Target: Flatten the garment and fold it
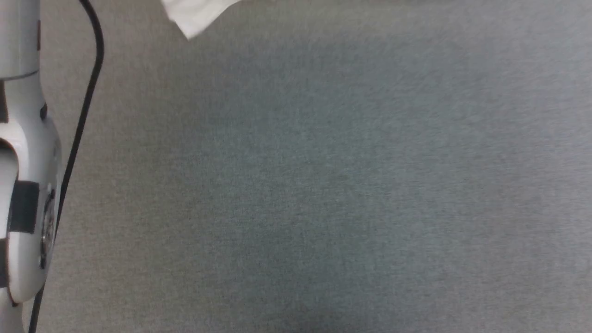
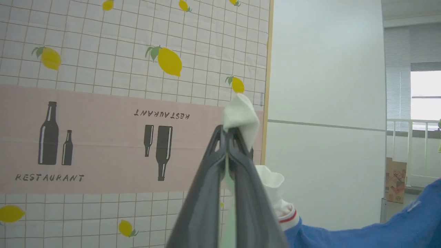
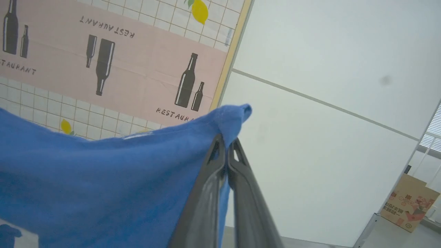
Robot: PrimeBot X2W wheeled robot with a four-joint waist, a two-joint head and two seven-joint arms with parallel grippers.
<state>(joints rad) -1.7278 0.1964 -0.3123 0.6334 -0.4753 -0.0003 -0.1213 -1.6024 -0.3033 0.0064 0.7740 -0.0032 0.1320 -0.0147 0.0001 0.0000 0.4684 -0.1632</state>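
The garment is held up in the air between both arms. In the left wrist view my left gripper is shut on a bunch of its white sleeve cloth, with the red-striped cuff and blue body hanging to the lower right. In the right wrist view my right gripper is shut on a corner of the blue cloth, which stretches away to the left. In the head view a white scrap of the garment shows at the top edge above the grey surface.
My pale left arm and a black cable run along the head view's left edge. A wall panel with lemons and bottles and a white wall stand ahead. A cardboard box sits on the floor at the right.
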